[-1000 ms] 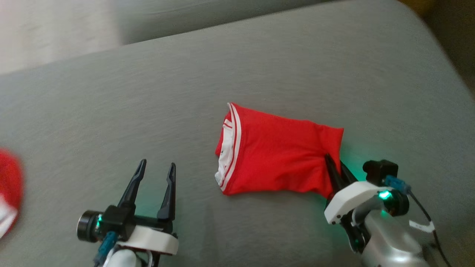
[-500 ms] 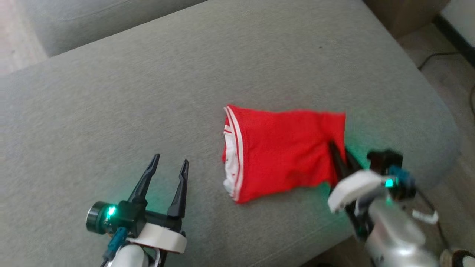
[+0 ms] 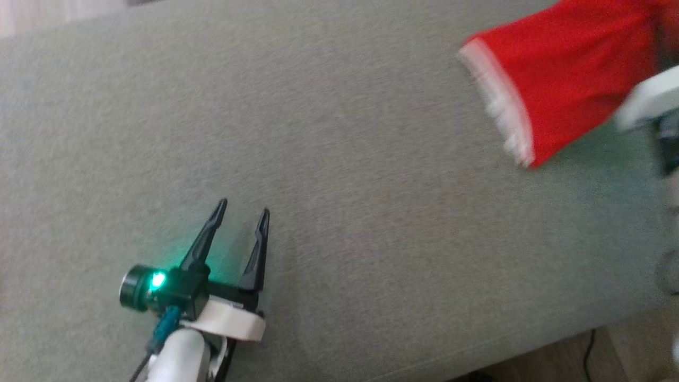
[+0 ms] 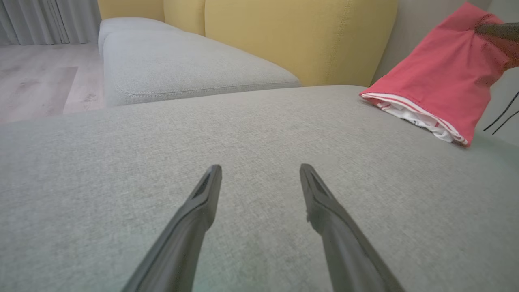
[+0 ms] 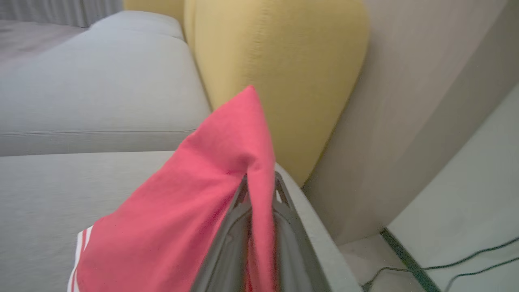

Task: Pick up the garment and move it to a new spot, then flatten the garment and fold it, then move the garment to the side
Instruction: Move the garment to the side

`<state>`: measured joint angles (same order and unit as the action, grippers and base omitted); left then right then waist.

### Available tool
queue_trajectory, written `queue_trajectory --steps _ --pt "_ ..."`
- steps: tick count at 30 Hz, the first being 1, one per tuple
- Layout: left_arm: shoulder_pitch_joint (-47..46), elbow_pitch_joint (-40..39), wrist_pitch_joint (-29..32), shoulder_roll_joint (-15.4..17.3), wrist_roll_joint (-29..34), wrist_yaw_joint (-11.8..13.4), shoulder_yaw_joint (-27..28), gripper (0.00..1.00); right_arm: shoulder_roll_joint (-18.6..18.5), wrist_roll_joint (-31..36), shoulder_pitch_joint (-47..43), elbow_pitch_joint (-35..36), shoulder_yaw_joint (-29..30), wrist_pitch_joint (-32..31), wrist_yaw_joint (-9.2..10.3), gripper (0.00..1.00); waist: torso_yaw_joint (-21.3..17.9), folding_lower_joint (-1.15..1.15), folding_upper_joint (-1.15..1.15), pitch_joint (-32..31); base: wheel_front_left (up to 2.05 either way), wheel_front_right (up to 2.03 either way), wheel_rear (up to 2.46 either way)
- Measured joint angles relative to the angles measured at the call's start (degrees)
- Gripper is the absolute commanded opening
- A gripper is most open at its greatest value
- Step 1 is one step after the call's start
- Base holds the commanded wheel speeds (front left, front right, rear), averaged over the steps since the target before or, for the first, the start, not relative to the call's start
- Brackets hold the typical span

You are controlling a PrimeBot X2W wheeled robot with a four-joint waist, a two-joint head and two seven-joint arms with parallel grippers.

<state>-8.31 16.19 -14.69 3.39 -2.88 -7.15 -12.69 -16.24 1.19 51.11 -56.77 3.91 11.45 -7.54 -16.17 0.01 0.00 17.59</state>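
Note:
The folded red garment [image 3: 557,85] with white-striped trim hangs at the upper right of the head view, lifted at one end, its striped edge low over the grey sofa cushion [image 3: 345,175]. My right gripper [image 5: 259,182] is shut on the garment's red fabric [image 5: 194,211], which drapes down to the left in the right wrist view. In the left wrist view the garment [image 4: 438,85] is at the far right, a dark finger pinching its top corner. My left gripper [image 3: 241,208] stands open over bare cushion at the lower left, nothing between its fingers [image 4: 202,194].
Yellow back cushions [image 4: 292,36] stand behind the grey seat, with a second grey seat [image 4: 174,61] beyond. The sofa's right end drops to pale floor with black cables [image 5: 446,267]. A wall [image 5: 425,101] rises to the right of the sofa.
The head camera has swung left and down. The right gripper has lifted the garment's held end off the cushion and carried it rightward. The left gripper stays open.

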Motion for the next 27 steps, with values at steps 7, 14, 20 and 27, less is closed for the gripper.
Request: queue_trajectory --steps 7,14,20,27 --pt "-2.3 0.2 0.0 0.3 0.0 0.0 0.1 1.00 -3.8 14.8 2.4 -0.2 19.0 -0.9 0.00 1.00 3.4 0.00 0.00 2.8 0.00 0.00 0.00" --pt "-2.3 0.6 0.0 0.4 0.0 0.0 2.0 1.00 5.1 17.6 2.3 3.1 23.6 2.8 0.00 1.00 3.3 -0.01 0.00 1.9 0.00 0.00 0.00" --pt "-2.0 0.8 0.0 0.2 -0.1 1.2 4.4 1.00 11.1 8.3 -2.5 13.6 9.7 2.9 0.00 1.00 4.8 -0.01 0.00 0.0 0.00 0.00 0.00" --pt "0.1 1.8 0.0 -0.2 -0.2 3.3 7.8 1.00 12.4 -2.1 -21.2 23.3 -3.5 2.9 0.00 1.00 8.5 -0.02 0.00 -3.1 0.00 0.00 0.00"
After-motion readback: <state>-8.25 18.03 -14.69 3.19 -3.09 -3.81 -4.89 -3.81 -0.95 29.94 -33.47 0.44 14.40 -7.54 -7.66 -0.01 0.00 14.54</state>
